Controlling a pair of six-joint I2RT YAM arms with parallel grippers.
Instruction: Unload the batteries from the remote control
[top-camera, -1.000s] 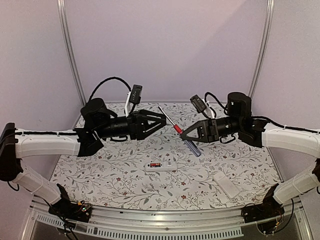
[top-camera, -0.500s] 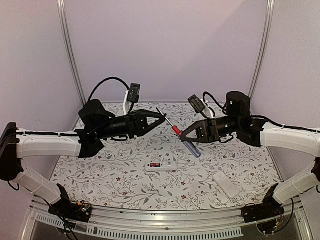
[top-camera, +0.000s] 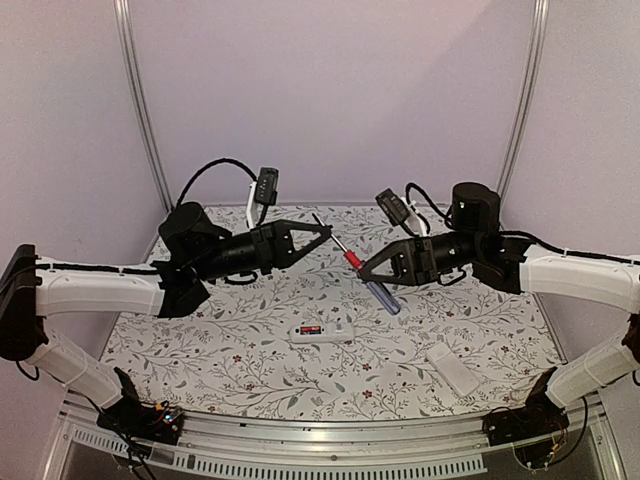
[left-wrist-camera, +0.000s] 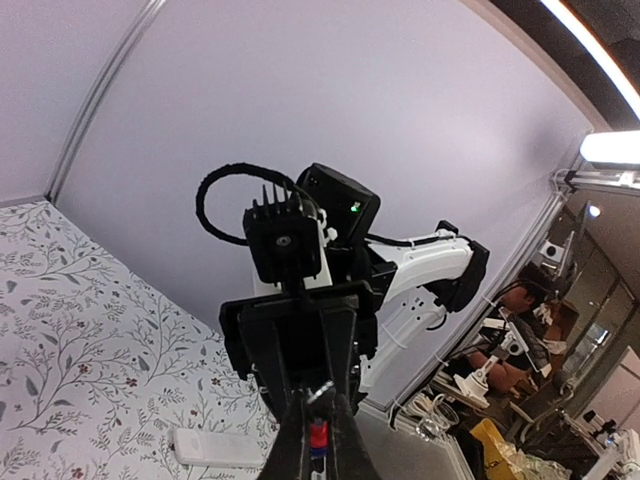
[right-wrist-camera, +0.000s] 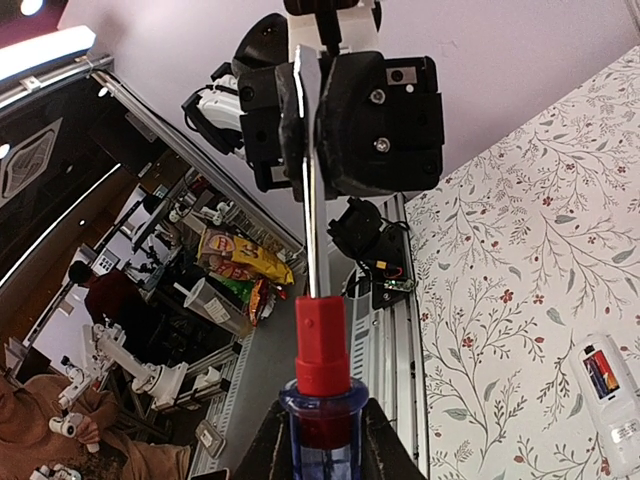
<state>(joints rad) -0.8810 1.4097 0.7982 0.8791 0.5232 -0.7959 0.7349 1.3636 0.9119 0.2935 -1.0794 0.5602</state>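
The remote control (top-camera: 322, 332) lies on the flowered table, recess up, with the red batteries (top-camera: 312, 330) in it. It also shows low right in the right wrist view as the remote control (right-wrist-camera: 618, 425) with batteries (right-wrist-camera: 600, 372). Above the table a red-and-blue-handled screwdriver (top-camera: 372, 280) hangs between both arms. My left gripper (top-camera: 325, 232) is shut on its metal shaft near the tip. My right gripper (top-camera: 366, 270) has its fingers against both sides of the blue handle (right-wrist-camera: 322, 425). Between the left gripper's (left-wrist-camera: 319, 394) fingers the screwdriver (left-wrist-camera: 319, 436) shows end on.
A flat white plate (top-camera: 453, 368) lies on the table at the front right, near the right arm's base, and shows as a white plate (left-wrist-camera: 215, 447) in the left wrist view. The purple back wall and metal posts (top-camera: 140, 110) bound the table.
My left gripper has gone from open to shut around the screwdriver's shaft and reached slightly forward. The right gripper and the screwdriver have hardly moved. The remote control has stayed put.
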